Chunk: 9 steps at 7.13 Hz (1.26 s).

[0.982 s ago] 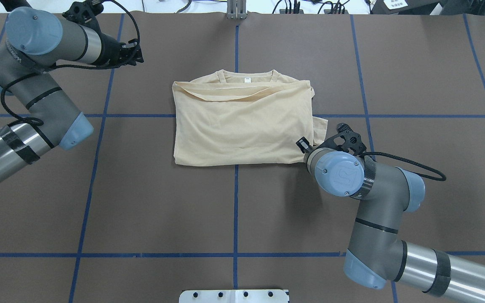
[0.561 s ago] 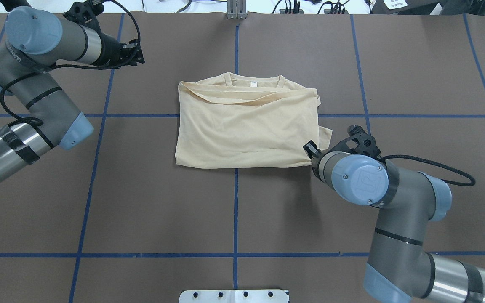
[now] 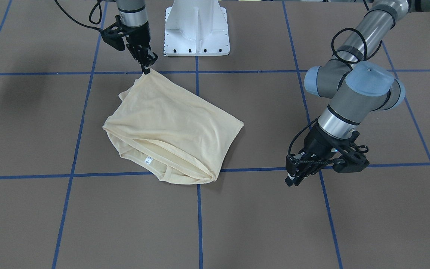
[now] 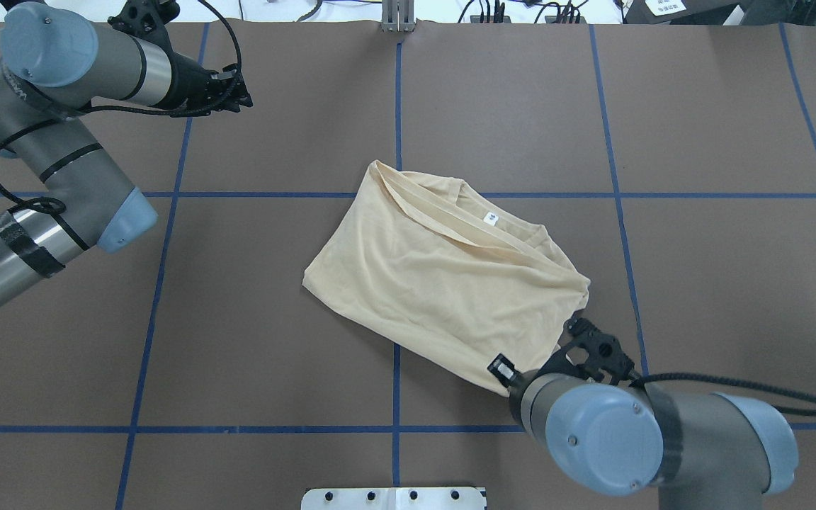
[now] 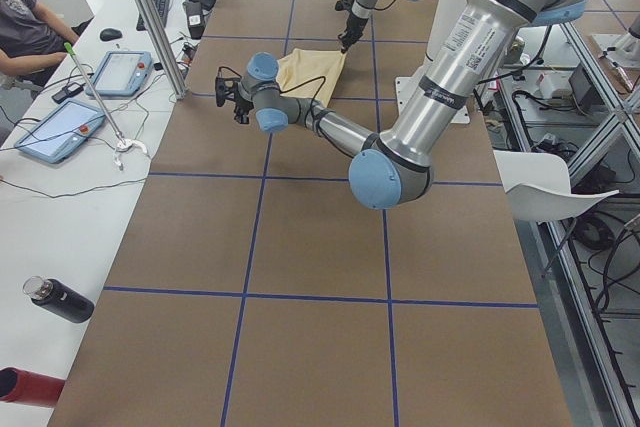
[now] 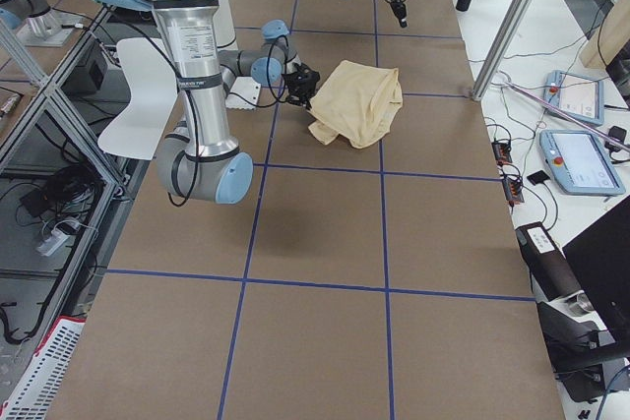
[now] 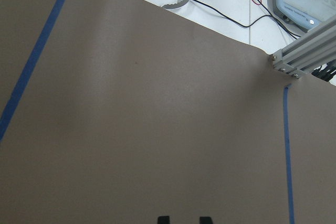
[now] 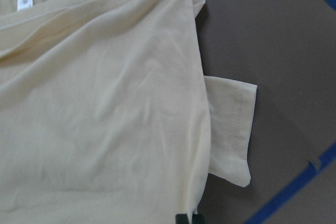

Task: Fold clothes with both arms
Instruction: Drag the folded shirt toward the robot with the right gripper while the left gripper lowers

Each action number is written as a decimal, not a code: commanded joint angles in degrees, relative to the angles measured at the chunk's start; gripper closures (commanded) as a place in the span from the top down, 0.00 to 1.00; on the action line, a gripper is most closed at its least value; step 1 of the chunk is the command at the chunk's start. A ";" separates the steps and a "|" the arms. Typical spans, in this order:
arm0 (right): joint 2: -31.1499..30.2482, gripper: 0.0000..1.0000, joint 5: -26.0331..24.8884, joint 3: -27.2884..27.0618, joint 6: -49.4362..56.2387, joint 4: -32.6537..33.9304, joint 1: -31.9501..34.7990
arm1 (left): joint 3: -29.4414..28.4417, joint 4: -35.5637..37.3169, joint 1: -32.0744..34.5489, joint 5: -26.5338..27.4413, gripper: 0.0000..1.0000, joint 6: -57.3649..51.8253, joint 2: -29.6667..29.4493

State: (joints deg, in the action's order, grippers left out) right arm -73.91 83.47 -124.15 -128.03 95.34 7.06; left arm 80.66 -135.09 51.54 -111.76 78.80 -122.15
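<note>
Right end effector (image 3: 147,68) clamps corner of pale cream-yellow thin-fabric T-shirt (image 3: 170,127); left end effector (image 3: 293,179) released, well apart. Drag low, quickly.

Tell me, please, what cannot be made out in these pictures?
T-shirt chest print: folded inward, unseen in every view.
Neck label text: too small, overhead and right wrist views.
Right tool fingertips: overhead view, covered by its own wrist.
Left tool: left wrist view, cut by the bottom edge.

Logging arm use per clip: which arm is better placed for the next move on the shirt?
Right. The right hand pinches a corner of the shirt, lifting it slightly; the left hand hangs open over bare table, apart from the shirt.
</note>
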 commanded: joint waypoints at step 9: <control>8.59 1.00 18.22 8.79 25.52 2.83 30.18 | 16.31 7.20 -27.71 17.61 0.51 18.58 8.96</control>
State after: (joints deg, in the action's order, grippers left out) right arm -68.06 99.26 -120.89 -107.86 98.31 32.48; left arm 98.95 -130.24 28.18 -98.10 96.73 -111.80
